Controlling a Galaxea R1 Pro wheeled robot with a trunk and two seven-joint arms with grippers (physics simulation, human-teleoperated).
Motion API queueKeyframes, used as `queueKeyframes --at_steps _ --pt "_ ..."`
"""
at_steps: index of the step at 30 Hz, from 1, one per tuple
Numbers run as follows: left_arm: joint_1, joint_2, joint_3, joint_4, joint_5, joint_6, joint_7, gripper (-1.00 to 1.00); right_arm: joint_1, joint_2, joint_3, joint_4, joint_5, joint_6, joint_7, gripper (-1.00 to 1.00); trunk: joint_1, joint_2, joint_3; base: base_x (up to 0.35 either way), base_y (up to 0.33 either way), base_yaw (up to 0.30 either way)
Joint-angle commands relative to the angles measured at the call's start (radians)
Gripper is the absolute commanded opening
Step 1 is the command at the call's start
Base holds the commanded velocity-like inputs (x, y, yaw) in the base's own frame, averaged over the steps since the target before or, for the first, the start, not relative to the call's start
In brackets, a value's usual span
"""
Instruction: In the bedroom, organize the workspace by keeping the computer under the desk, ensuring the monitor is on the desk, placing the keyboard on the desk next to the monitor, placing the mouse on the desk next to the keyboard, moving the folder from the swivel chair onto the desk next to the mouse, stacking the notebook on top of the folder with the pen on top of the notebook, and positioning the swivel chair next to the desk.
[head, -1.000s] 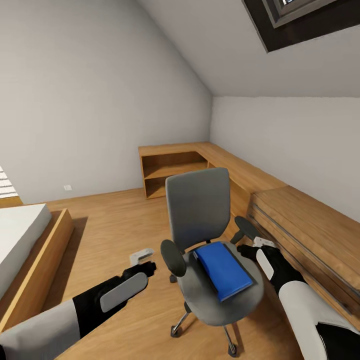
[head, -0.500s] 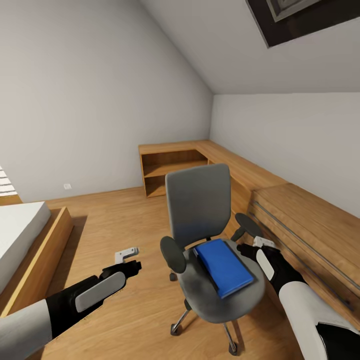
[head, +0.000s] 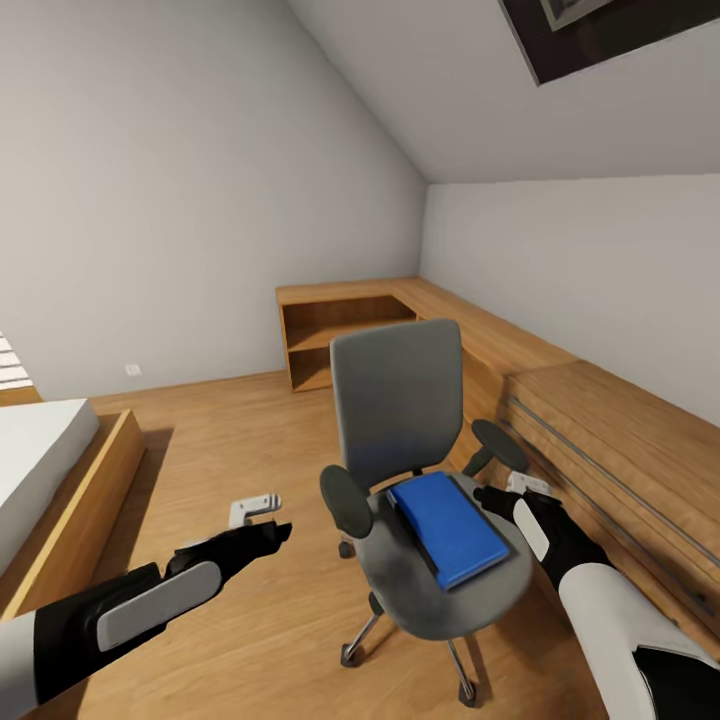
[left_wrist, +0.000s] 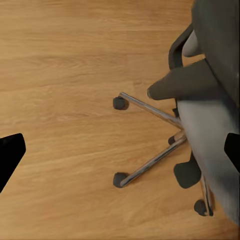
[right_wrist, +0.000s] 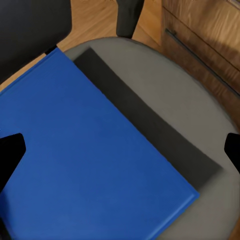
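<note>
The blue folder (head: 447, 528) is lying flat on the chair (head: 420, 480) seat, and the right pincer (head: 528, 487) is hovering spread wide right beside it, probably lining up a grab, while the left pincer (head: 255, 507) is hanging wide open over the floor (head: 250, 440).

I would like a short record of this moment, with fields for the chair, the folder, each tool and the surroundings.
swivel chair: upright on the wooden floor, backrest toward the far wall
folder: blue, lying flat on the chair seat
right tool: open, above the folder at the seat's right edge, near the right armrest
left tool: open, above the floor left of the chair, holding nothing
shelving unit: light wood, along the walls behind and right of the chair
bed: at left edge
</note>
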Motion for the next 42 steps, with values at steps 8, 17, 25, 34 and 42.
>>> queueKeyframes --at_steps 8,17,25,34,42 --pt "-0.002 -0.011 -0.044 0.015 0.001 -0.052 0.002 1.00 0.000 0.000 0.001 -0.007 -0.011 -0.003 -0.004 1.00 0.031 -0.057 -0.026 0.000 0.000 0.000" --pt "-0.002 -0.045 -0.049 0.121 0.002 -0.058 0.001 1.00 0.000 0.000 0.001 -0.008 -0.011 -0.005 -0.004 1.00 0.061 -0.113 -0.051 0.000 0.000 0.000" --pt "-0.002 -0.063 -0.049 0.153 0.002 -0.061 0.002 1.00 0.000 0.000 0.001 -0.007 -0.011 -0.005 -0.004 1.00 0.061 -0.113 -0.051 0.004 0.000 0.000" --pt "-0.002 -0.063 -0.049 0.178 0.002 -0.126 0.003 1.00 0.000 0.004 0.002 -0.002 -0.009 -0.005 -0.004 1.00 0.061 -0.113 -0.051 0.133 0.000 0.000" --pt "-0.002 -0.063 -0.049 0.188 0.002 -0.128 0.003 1.00 0.001 0.005 0.003 0.000 -0.009 -0.006 -0.003 1.00 0.061 -0.113 -0.051 0.184 0.000 0.000"
